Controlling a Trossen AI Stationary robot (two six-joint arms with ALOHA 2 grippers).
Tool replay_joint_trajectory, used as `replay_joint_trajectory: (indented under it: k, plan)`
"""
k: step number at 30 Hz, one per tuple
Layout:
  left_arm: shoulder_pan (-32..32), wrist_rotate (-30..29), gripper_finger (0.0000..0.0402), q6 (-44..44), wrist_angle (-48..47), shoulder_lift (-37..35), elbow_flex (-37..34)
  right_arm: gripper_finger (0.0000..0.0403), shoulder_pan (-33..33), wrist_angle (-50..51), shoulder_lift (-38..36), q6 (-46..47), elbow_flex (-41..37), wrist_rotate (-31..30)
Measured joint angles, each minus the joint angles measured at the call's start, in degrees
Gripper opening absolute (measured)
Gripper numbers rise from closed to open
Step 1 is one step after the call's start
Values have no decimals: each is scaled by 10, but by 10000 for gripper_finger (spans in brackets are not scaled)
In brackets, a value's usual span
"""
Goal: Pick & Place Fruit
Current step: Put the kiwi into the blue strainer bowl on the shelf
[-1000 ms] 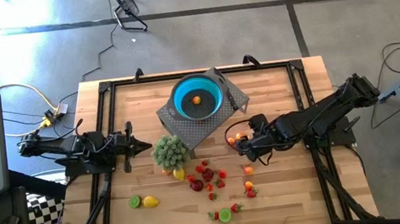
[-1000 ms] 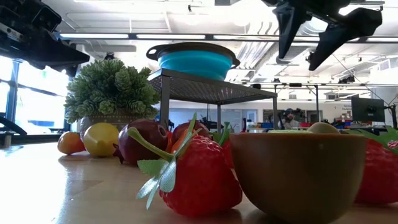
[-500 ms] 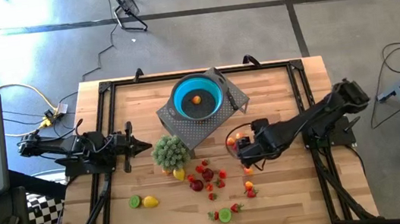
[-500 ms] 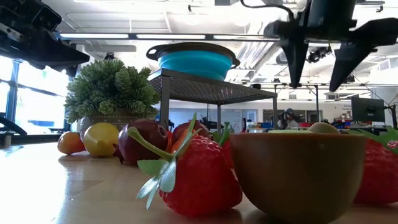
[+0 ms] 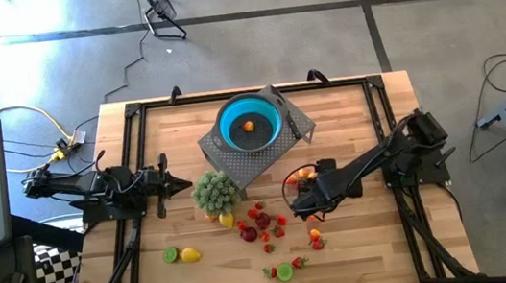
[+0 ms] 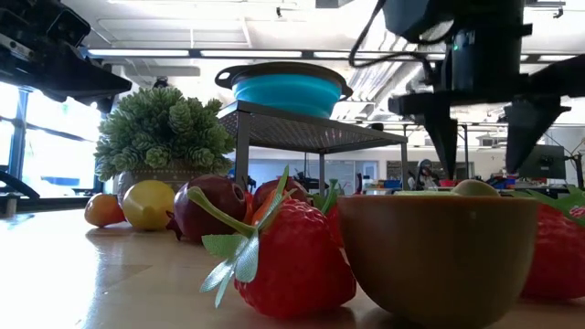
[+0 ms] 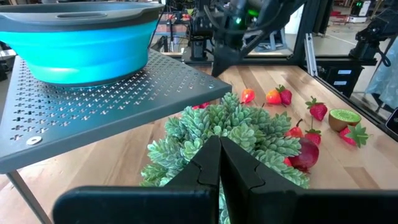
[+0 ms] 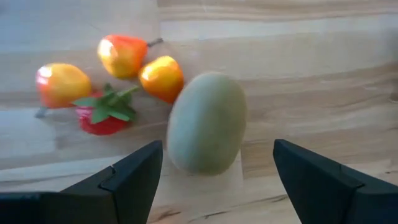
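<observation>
The right gripper (image 8: 211, 168) hangs with its fingers spread wide and empty over a brownish-green fruit (image 8: 207, 122) lying on the wooden table (image 5: 345, 101), just at 4 o'clock of the blue bowl (image 5: 250, 122) on its perforated stand (image 5: 236, 163). This looks like the approach step of a pick: the next move calls for lowering so the fingers straddle the fruit, then closing. The left gripper (image 7: 219, 165) waits pinched shut at the table's 9 o'clock side, facing the small green plant (image 5: 215, 192).
</observation>
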State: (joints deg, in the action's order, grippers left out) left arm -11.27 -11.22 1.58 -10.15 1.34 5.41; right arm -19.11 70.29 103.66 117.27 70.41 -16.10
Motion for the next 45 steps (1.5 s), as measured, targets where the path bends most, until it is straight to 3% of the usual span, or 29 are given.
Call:
replay_joint_trajectory:
  k: [14,22,33,45]
  plan:
    - [0,0,1,0,-1,0,0,299,0,-6,18,19,-3,-30]
    - [0,0,1,0,-1,0,0,299,0,-107,18,53,-72,-46]
    - [0,0,1,0,-2,0,0,299,0,-141,18,75,-110,-49]
    - [0,0,1,0,-2,0,0,240,0,-142,18,75,-110,-49]
